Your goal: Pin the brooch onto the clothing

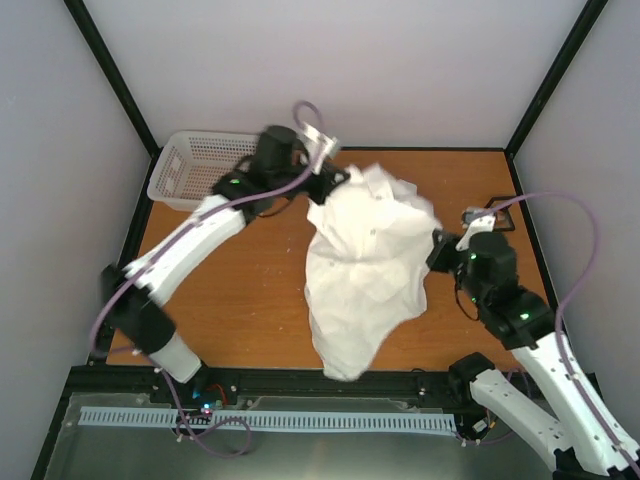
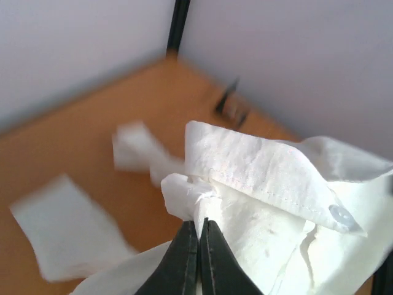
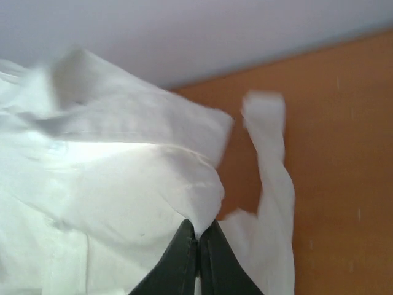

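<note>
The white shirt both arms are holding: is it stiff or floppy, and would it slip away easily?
Probably very floppy: the shirt sags and bunches between the left gripper and right gripper. Likely light, since thin pinches of cloth carry it. It might slip, as each gripper holds only a small fold.

One shirt (image 1: 365, 265), one basket (image 1: 190, 170) at far left, one black frame (image 1: 497, 213) at far right and two robot arms, left arm (image 1: 190, 245) and right arm (image 1: 520, 320), on one table (image 1: 240, 300).

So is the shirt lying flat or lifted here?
Lifted: the shirt hangs bunched between the left hand and right hand, each pinching its cloth.
</note>
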Robot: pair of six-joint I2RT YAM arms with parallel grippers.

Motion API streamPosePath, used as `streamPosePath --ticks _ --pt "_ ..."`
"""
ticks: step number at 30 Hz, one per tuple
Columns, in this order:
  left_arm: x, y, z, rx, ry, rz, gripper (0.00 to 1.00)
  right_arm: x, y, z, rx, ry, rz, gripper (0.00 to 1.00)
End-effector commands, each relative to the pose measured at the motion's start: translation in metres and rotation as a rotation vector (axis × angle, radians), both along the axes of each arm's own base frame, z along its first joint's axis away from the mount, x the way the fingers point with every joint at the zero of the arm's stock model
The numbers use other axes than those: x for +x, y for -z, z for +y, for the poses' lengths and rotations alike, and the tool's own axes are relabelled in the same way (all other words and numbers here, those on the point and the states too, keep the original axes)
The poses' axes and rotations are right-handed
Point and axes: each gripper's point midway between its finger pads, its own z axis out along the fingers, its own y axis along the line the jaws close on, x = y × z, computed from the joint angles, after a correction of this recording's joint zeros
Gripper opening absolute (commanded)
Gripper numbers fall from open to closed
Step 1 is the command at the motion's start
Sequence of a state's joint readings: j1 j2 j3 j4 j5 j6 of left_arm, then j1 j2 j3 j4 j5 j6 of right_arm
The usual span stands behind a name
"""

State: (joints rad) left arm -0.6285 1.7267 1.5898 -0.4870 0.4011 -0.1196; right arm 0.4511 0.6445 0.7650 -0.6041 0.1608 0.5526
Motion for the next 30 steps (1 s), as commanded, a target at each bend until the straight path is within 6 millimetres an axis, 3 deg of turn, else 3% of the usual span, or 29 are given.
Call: streamPosePath --ticks 1,3,5,7,8,10,12,15,17,19,22,24,25,28,29,30 --pt "-0.05 -0.212 0.038 -0.356 -0.009 -0.445 0.01 0.0 -0.123 -0.013 -0.096 -0.011 -0.322 0.03" --pt "-0.092 -0.267 0.055 -0.473 0.067 -0.597 0.01 -0.014 -0.184 -0.009 -0.108 -0.075 -0.486 0.03" --pt "-0.15 -0.322 0.079 -0.592 0.17 -0.775 0.01 -0.041 -0.244 -0.001 -0.116 -0.173 -0.671 0.03" --pt "-0.198 -0.35 0.097 -0.669 0.272 -0.891 0.01 -0.083 -0.304 0.008 -0.11 -0.302 -0.886 0.03" --pt "-0.22 -0.362 0.107 -0.706 0.317 -0.943 0.01 -0.105 -0.325 0.016 -0.111 -0.386 -0.978 0.03" --pt "-0.254 -0.378 0.124 -0.765 0.373 -1.018 0.01 -0.139 -0.355 0.027 -0.079 -0.512 -1.104 0.03" --pt "-0.273 -0.389 0.135 -0.799 0.39 -1.057 0.01 -0.159 -0.375 0.033 -0.043 -0.591 -1.17 0.03" --pt "-0.272 -0.393 0.142 -0.812 0.337 -1.075 0.01 -0.155 -0.385 0.033 -0.013 -0.575 -1.175 0.03" --pt "-0.245 -0.391 0.142 -0.795 0.213 -1.054 0.01 -0.126 -0.382 0.022 -0.016 -0.438 -1.126 0.03" --pt "-0.198 -0.383 0.14 -0.747 0.023 -1.009 0.01 -0.086 -0.37 0.004 -0.037 -0.245 -1.033 0.03" --pt "-0.095 -0.352 0.146 -0.611 -0.386 -0.881 0.01 -0.02 -0.335 -0.028 -0.145 0.064 -0.854 0.03" --pt "-0.034 -0.315 0.139 -0.466 -0.555 -0.798 0.01 0.02 -0.308 -0.044 -0.265 0.233 -0.759 0.03" --pt "0.001 -0.284 0.127 -0.372 -0.603 -0.754 0.01 0.039 -0.293 -0.047 -0.342 0.287 -0.725 0.03" --pt "0.071 -0.211 0.112 -0.202 -0.673 -0.691 0.05 0.104 -0.231 -0.046 -0.473 0.342 -0.615 0.03" --pt "0.094 -0.184 0.108 -0.155 -0.681 -0.636 0.13 0.124 -0.21 -0.05 -0.489 0.347 -0.578 0.03" --pt "0.116 -0.16 0.108 -0.113 -0.704 -0.579 0.36 0.145 -0.186 -0.052 -0.506 0.345 -0.536 0.03"
